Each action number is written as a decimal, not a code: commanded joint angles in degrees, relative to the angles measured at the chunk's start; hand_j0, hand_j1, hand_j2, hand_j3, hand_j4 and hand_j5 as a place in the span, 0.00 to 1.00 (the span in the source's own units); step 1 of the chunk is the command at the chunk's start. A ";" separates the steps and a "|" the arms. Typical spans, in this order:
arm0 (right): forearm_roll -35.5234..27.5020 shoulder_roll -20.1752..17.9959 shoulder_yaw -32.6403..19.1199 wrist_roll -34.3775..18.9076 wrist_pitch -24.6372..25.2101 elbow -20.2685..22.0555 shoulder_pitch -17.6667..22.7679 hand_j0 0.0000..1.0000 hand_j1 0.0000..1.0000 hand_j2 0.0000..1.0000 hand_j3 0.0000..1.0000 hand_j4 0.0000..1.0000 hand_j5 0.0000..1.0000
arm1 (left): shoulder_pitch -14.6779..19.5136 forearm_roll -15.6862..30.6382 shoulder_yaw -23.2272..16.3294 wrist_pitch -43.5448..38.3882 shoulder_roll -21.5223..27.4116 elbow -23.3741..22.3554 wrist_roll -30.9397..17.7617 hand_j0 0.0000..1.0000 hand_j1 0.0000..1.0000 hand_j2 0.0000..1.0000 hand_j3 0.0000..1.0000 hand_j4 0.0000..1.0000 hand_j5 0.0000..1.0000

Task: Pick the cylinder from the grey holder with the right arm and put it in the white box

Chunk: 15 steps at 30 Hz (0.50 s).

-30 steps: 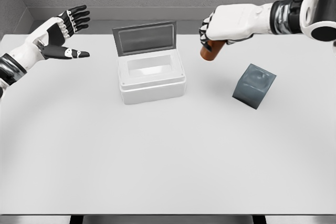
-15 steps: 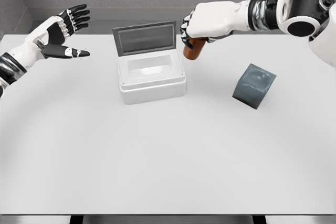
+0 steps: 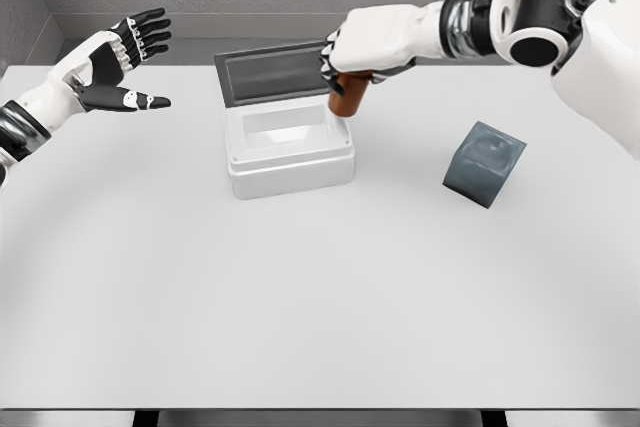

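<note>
Right hand (image 3: 358, 51) is clenched around the brown cylinder (image 3: 346, 102), whose lower end sticks out below the curled fingers. Its arm reaches in from the far right, white shells broken by a black joint ring. The cylinder hangs tilted over the right rim of the white box (image 3: 289, 154), at the far right corner of the opening, and it is not resting inside. Whether it touches the rim cannot be told.

That box is a squarish tub with rounded edges and a shallow, pale recess. Its grey lid (image 3: 276, 72) stands open behind it, a flat framed panel leaning back toward the far side, and the hand hovers just beside the lid's right edge.

To the right of the box, well apart from it, sits the grey holder (image 3: 484, 164), a dark slate cube turned at an angle on the table (image 3: 320, 297), with a faint round mark on its upper face. The table is a plain, matte, white slab with a thin front edge.

At the far left the left hand (image 3: 122, 59) is raised above the table, fingers spread and holding nothing, white palm with black finger segments.
</note>
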State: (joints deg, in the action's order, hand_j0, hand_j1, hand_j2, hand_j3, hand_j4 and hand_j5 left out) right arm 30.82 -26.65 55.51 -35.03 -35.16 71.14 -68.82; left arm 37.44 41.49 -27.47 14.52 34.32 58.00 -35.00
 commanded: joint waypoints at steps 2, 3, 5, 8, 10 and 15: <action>-0.14 1.08 -0.05 0.03 0.16 -0.92 0.00 0.42 0.42 0.42 0.42 0.42 0.42 | 0.00 0.34 0.04 -0.02 0.04 0.01 0.00 1.00 1.00 1.00 1.00 1.00 1.00; -0.14 1.16 -0.05 0.03 0.16 -0.83 -0.09 0.42 0.42 0.42 0.42 0.42 0.42 | 0.00 0.34 0.04 -0.02 0.04 0.01 0.00 1.00 1.00 1.00 1.00 1.00 1.00; -0.14 1.60 -0.05 0.03 0.16 -0.74 0.00 0.42 0.42 0.42 0.42 0.42 0.42 | 0.09 0.34 0.04 -0.02 0.04 0.01 0.00 1.00 1.00 1.00 1.00 1.00 1.00; -0.14 1.78 -0.05 0.03 0.16 -0.65 0.00 0.42 0.42 0.42 0.42 0.42 0.42 | 0.09 0.34 0.04 -0.02 0.04 0.01 0.00 1.00 1.00 1.00 1.00 1.00 1.00; -0.14 2.66 -0.05 0.03 0.16 -0.83 -0.09 0.42 0.42 0.42 0.42 0.42 0.42 | 0.09 0.34 0.04 -0.02 0.04 0.01 0.00 1.00 1.00 1.00 1.00 1.00 1.00; 0.47 3.89 0.04 0.03 0.16 -1.53 -0.09 0.42 0.42 0.42 0.42 0.42 0.42 | 0.09 0.34 0.04 -0.02 0.04 0.01 0.00 1.00 1.00 1.00 1.00 1.00 1.00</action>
State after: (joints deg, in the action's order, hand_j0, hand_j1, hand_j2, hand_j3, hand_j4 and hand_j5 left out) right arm 31.08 -23.27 55.56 -35.03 -35.14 69.91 -68.91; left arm 37.53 41.49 -27.47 14.52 34.32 57.97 -35.00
